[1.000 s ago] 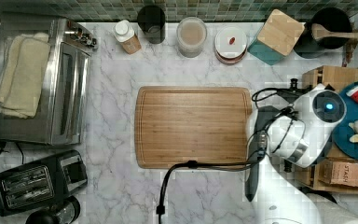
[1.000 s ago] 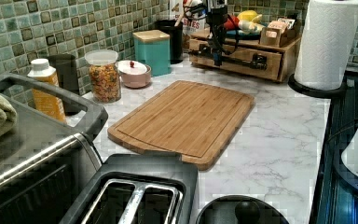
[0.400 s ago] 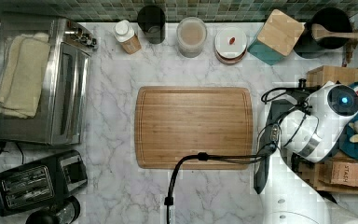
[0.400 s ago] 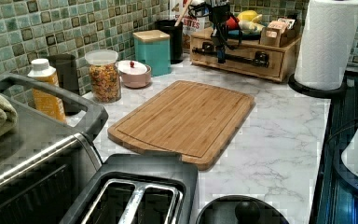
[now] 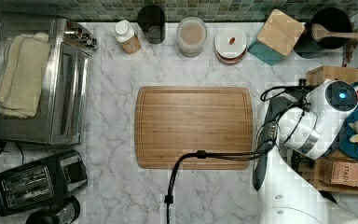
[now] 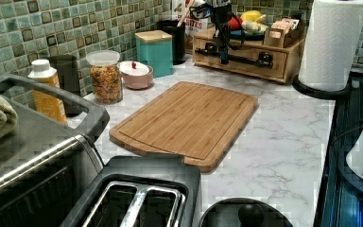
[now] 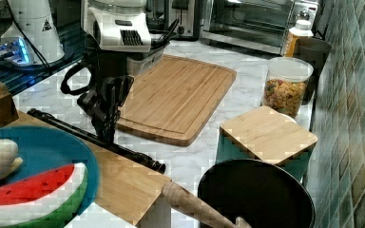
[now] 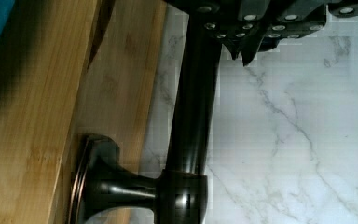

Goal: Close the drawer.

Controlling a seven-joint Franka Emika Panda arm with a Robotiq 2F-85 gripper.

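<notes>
In the top view, going left to right: a toaster oven (image 5: 42,84) and a black toaster (image 5: 37,182) are being seen at the left edge of the marble desk (image 5: 116,116). The cutting board (image 5: 193,126) is lying flat at the middle. The white arm (image 5: 321,116) is standing at the top view's right, over the wooden organizer.

In the left view, the cutting board (image 6: 189,118) is lying mid-desk; the drawer (image 6: 246,59) is being seen at the back, its front nearly flush with the organizer, just left of the paper towel roll (image 6: 331,42). The claw (image 6: 223,49) is being held down against the black bar handle (image 6: 238,57).

In the right view, the claw (image 7: 107,126) is resting on the handle (image 7: 95,140), with the teal canister (image 7: 266,137) to the right.

In the wrist view, the fingertips (image 8: 242,49) are sitting beside the handle bar (image 8: 193,102). The claw is nearly shut.
</notes>
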